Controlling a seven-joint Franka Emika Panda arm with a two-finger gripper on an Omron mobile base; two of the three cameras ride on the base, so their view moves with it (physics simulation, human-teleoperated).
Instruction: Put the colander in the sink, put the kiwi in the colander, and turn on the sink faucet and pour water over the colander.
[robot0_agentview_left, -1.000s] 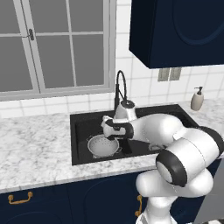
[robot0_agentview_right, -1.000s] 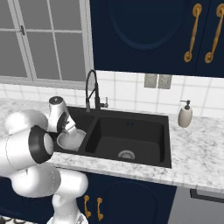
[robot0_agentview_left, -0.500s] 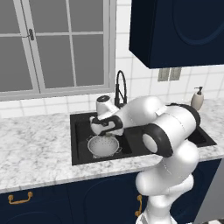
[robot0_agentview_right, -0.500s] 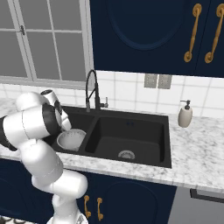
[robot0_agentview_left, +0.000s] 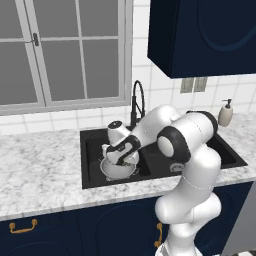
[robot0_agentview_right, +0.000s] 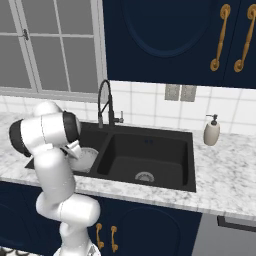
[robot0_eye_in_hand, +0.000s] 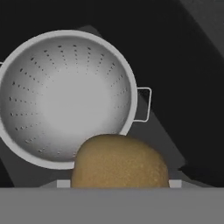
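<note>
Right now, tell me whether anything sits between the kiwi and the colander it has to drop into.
Nothing visible does. In the hand view the kiwi sits close at the hand, above the colander, whose bowl holds nothing. The colander already rests in the sink basin.

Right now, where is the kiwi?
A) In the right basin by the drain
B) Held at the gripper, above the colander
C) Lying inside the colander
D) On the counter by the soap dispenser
B: in the hand view the kiwi sits right at the gripper, and the colander bowl beneath it is empty.
</note>
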